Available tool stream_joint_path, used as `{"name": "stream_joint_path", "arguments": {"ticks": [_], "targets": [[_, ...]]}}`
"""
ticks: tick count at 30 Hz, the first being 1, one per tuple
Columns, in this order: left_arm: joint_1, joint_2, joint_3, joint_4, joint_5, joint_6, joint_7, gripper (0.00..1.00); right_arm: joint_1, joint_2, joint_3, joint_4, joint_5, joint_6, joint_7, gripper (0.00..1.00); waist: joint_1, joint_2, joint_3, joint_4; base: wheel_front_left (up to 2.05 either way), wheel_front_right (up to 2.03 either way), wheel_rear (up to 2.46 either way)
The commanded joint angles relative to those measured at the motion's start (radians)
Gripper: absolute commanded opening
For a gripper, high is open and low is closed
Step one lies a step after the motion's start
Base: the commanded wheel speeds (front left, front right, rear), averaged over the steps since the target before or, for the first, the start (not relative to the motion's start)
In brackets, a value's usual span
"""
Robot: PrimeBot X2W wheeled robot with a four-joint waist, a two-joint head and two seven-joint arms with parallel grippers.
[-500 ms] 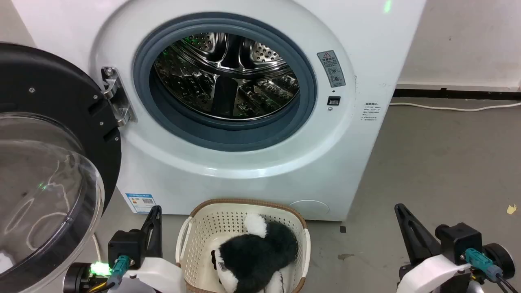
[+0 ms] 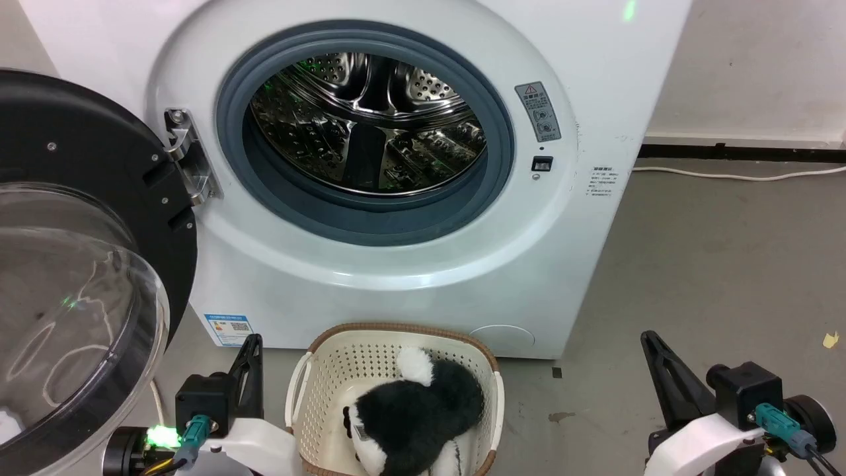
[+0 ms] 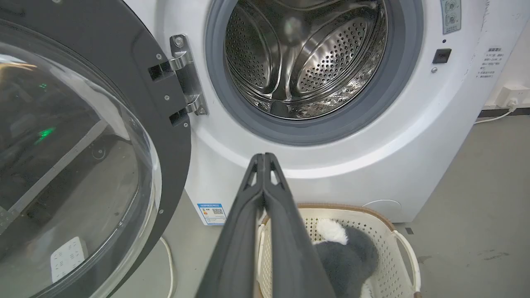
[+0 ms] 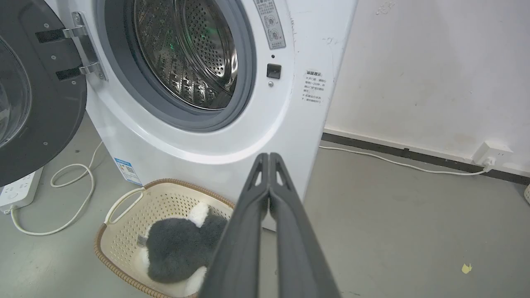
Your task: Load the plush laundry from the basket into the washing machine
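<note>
Two end effectors, left (image 3: 263,158) and right (image 4: 269,157), sit pinched together; right wrist view adds a wall socket (image 4: 492,152).

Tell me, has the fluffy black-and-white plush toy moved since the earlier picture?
No. Judged against the brown rim of the cream perforated basket, the plush toy lies in the same place.

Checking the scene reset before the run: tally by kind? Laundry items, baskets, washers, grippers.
Plush toy, in the basket: 1
Basket: 1
Washing machine, door open: 1
Grippers: 2 (left gripper, right gripper, both shut)
Total: 5
</note>
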Motion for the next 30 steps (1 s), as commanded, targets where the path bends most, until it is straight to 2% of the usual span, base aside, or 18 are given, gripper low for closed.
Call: {"name": "stream_joint_path", "arguments": {"ticks": [1,14,15,30], "targets": [[-0.015,0.0,0.001,-0.004,0.002,0.003,0.0,0.0,-0.012,0.0,0.0,-0.004,-0.008,-0.001,0.0,0.0,0.0,-0.0001,0.0,0.0,0.0,0.0,0.0],[-0.015,0.0,0.001,-0.004,0.002,0.003,0.0,0.0,-0.012,0.0,0.0,-0.004,-0.008,-0.001,0.0,0.0,0.0,-0.0001,0.0,0.0,0.0,0.0,0.0],[0.0,0.0,0.0,0.0,0.0,0.0,0.0,1.0,0.0,0.0,0.0,0.0,0.001,0.0,0.0,1.0,0.0,-0.0001,0.0,0.0,0.0,0.0,0.0],[0.001,0.002,-0.017,-0.001,-0.005,-0.002,-0.028,1.0,0.002,0.0,-0.008,-0.004,0.024,0.0,-0.028,1.0,0.0,-0.0001,0.014,-0.011,0.0,0.0,0.0]]}}
